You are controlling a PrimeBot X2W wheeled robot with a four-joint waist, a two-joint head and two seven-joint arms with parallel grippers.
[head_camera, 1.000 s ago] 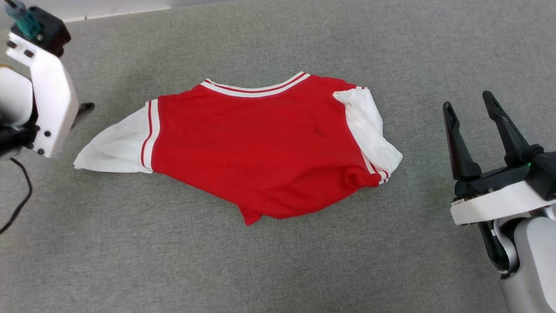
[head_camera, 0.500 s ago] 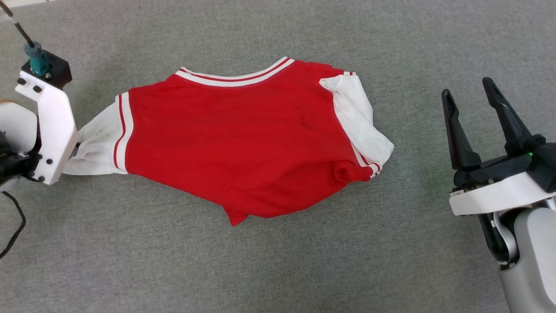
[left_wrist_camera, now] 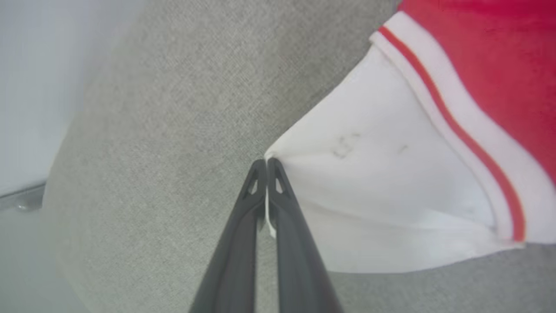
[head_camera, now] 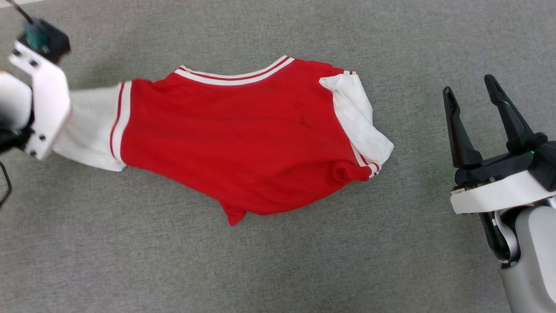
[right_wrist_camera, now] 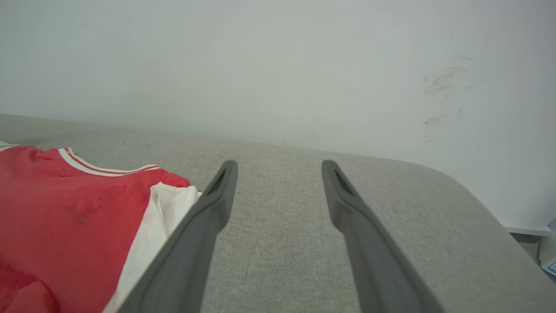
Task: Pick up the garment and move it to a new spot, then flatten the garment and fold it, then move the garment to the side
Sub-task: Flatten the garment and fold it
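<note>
The garment (head_camera: 243, 139) lies spread across the middle of the grey bench (head_camera: 278, 269), collar away from the robot, hem bunched beneath. The left gripper (left_wrist_camera: 266, 161) has its fingers pinched tight on the tip of the white sleeve (left_wrist_camera: 382, 187), which is drawn taut to a point, probably to stretch the shirt flat or drag it. The right gripper (head_camera: 468, 87) hovers well apart, fingers spread wide and empty, likely ready for the crumpled sleeve (head_camera: 360, 121) opposite
</note>
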